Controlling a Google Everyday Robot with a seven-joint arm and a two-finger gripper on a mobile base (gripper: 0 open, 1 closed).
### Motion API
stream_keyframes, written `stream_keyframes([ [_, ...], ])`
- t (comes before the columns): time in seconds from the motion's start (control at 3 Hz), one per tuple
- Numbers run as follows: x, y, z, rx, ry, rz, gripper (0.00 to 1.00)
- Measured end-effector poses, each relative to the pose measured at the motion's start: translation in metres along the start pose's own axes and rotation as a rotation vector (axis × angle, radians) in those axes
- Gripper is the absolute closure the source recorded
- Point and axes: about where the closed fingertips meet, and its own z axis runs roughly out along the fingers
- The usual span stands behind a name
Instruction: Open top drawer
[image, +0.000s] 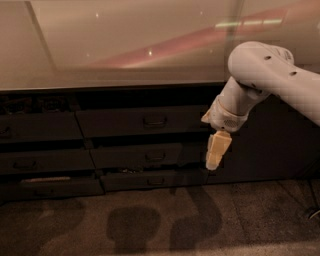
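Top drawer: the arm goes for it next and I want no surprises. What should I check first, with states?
1. The top drawer, its handle in view: ok.
2. The gripper at the handle: not ok, it hangs right of it and lower.
3. Path from gripper to handle free: ok.
4. Pointing at the drawer front: not ok, it points down.
5. The top drawer fully shut: cannot tell.

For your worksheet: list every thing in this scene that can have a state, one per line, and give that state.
top drawer: seemingly part open, dark gap above its front.
handle: untouched.
gripper: pointing down, right of the handle and lower, apart from it.
bottom drawer: seemingly ajar, gap along its top.
upper left drawer: seemingly part open, clutter showing above.
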Motion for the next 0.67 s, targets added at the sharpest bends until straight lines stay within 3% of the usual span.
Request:
stream_keyframes([
  [0.67, -0.009, -0.066, -0.027, 0.018, 0.027, 0.062, 0.00],
])
